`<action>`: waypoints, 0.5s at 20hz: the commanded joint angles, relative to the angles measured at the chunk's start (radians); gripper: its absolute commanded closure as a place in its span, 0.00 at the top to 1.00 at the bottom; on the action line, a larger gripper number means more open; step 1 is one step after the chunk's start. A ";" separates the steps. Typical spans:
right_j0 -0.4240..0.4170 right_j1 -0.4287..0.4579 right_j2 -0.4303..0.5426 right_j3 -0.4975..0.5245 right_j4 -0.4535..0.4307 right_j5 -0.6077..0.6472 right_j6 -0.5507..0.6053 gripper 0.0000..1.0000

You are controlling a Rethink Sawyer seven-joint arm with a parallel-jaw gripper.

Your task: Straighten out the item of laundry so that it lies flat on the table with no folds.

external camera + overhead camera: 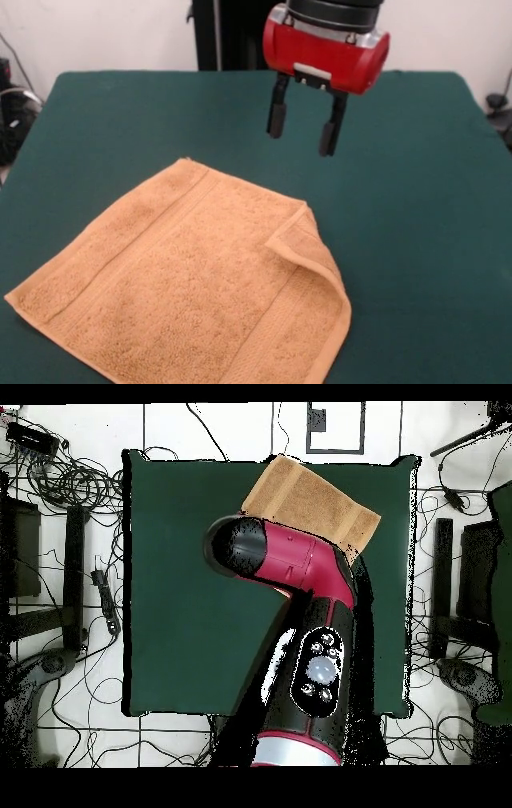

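The item of laundry (192, 280), an orange-tan terry towel, lies near the front edge of the green table (416, 200). Most of it is spread out, but its right corner (300, 236) is folded over onto the towel, forming a raised flap. Woven border bands run near two edges. My gripper (302, 126) hangs open above the table, just behind the folded corner, holding nothing. In the overhead view the towel (315, 502) shows at the table's top edge, and the arm (290, 584) covers part of it and hides the gripper.
Bare green cloth (190, 584) stretches wide behind the towel and to its right. Cables and stands (60, 484) lie on the floor around the table. A dark post (216, 36) stands behind the table's far edge.
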 commanded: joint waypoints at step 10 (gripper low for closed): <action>-0.294 0.012 0.136 -0.079 -0.023 0.255 -0.121 1.00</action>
